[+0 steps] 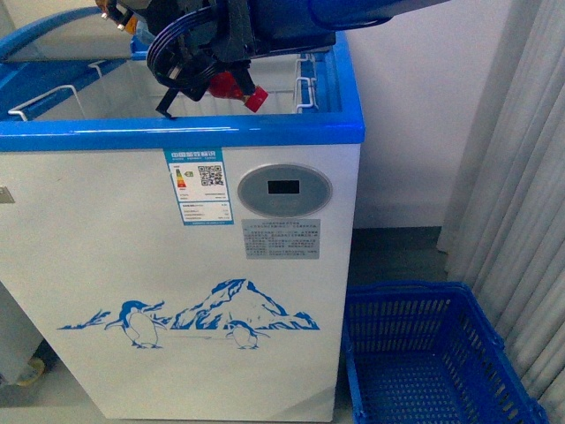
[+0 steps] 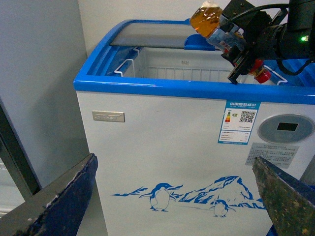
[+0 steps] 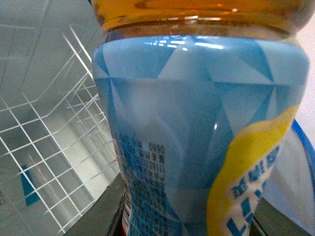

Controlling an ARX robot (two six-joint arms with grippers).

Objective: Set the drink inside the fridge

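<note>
front view shows the white chest fridge with a blue rim (image 1: pixel 177 132) standing on a grey floor against a pale wall, a blue penguin-and-mountain graphic (image 1: pixel 190 318) and a round grey display (image 1: pixel 284 190) on its face. a blue plastic mesh basket (image 1: pixel 433 353) sits on the floor just beside it, with pale curtains (image 1: pixel 521 177) nearby. over the open top, the black right gripper (image 2: pixel 236 44) clamps the small plastic drink bottle of amber liquid (image 2: pixel 209 19), tilted with its red cap (image 1: pixel 254 97) pointing down toward the white wire basket (image 1: pixel 305 88) inside. right wrist view fills with the bottle's light-blue label. the left gripper (image 2: pixel 177 196) stands wide apart and empty, facing the fridge front.
</note>
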